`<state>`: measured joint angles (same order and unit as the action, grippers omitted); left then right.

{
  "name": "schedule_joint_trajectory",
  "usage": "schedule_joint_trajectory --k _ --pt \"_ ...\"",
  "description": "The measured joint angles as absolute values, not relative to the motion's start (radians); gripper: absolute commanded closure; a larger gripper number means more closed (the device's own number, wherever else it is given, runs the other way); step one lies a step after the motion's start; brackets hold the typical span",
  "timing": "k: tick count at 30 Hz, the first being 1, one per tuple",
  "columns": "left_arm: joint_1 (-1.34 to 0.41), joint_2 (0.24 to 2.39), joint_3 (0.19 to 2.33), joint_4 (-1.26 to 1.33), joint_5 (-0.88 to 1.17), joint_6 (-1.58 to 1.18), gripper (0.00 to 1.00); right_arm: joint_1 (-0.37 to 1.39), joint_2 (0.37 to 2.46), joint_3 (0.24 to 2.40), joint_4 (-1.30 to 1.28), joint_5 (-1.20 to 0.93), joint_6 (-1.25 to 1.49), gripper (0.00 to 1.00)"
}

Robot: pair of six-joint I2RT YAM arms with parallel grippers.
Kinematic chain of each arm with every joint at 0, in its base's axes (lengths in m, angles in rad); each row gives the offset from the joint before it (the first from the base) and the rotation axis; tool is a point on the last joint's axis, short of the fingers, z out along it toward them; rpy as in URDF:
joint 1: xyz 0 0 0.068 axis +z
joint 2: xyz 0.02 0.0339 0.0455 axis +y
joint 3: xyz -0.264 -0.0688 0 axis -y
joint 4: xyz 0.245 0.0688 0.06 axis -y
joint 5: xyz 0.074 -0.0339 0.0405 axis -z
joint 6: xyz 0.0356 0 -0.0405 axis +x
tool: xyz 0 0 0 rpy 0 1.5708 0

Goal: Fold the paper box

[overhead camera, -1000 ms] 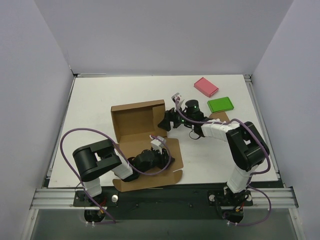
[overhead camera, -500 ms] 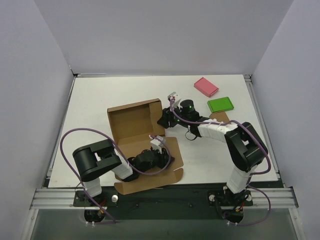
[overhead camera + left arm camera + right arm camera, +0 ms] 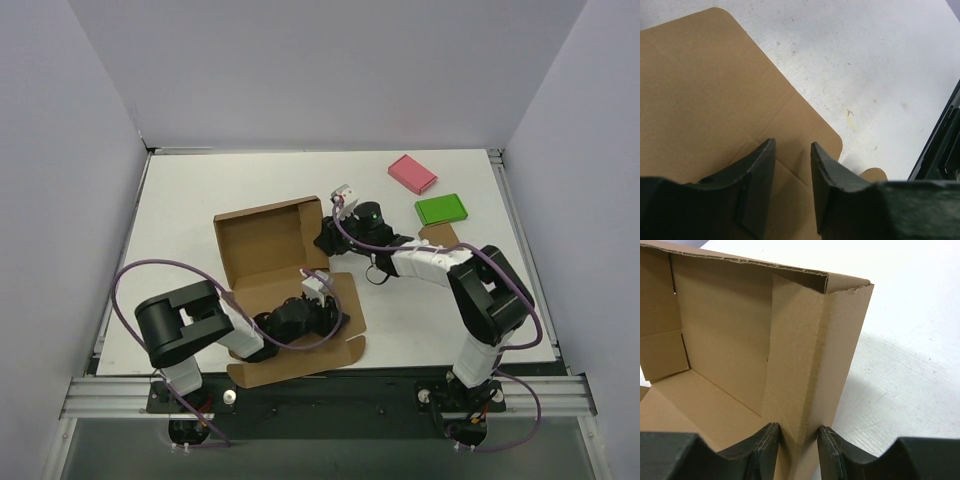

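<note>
paper box (image 3: pixel 735 335) wall in right pincer (image 3: pixel 797 434), one finger (image 3: pixel 752 452) inside

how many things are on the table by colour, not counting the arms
brown: 2 (paper box, small brown block)
pink: 1 (pink block)
green: 1 (green block)
total: 4

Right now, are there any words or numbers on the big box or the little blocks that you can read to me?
None: no word, number, label or sign can be read anywhere.
The paper box is plain brown cardboard on every face that shows.
The pink block and the green block have bare tops.
</note>
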<state>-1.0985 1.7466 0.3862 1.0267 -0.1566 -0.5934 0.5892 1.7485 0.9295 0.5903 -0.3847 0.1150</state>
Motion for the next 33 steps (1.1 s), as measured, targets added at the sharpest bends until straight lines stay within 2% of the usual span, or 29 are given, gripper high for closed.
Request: schedule_joint_trajectory --k 2,6,11,16,20,26,33 --pt "-1.100 1.714 0.399 0.972 -0.152 -0.585 0.43 0.598 1.745 0.929 0.592 -0.355 0.104 1.00" --pt "-1.106 1.596 0.449 0.777 -0.146 -0.546 0.33 0.615 1.718 0.899 0.609 -0.295 0.071 1.00" --pt "-1.091 1.390 0.542 0.528 -0.146 -0.487 0.31 0.617 1.659 0.831 0.623 -0.248 0.019 1.00" --pt "-1.038 1.133 0.629 0.253 -0.155 -0.428 0.22 0.617 1.627 0.809 0.600 -0.244 -0.019 1.00" --pt "-0.956 0.968 0.796 -0.054 -0.159 -0.340 0.19 0.617 1.598 0.807 0.550 -0.260 -0.046 1.00" --pt "-0.807 0.961 1.123 -0.389 -0.141 -0.093 0.20 0.616 1.552 0.784 0.525 -0.295 -0.065 1.00" --pt "-0.821 1.045 1.111 -0.526 -0.101 0.246 0.20 0.616 1.551 0.783 0.511 -0.330 -0.076 1.00"
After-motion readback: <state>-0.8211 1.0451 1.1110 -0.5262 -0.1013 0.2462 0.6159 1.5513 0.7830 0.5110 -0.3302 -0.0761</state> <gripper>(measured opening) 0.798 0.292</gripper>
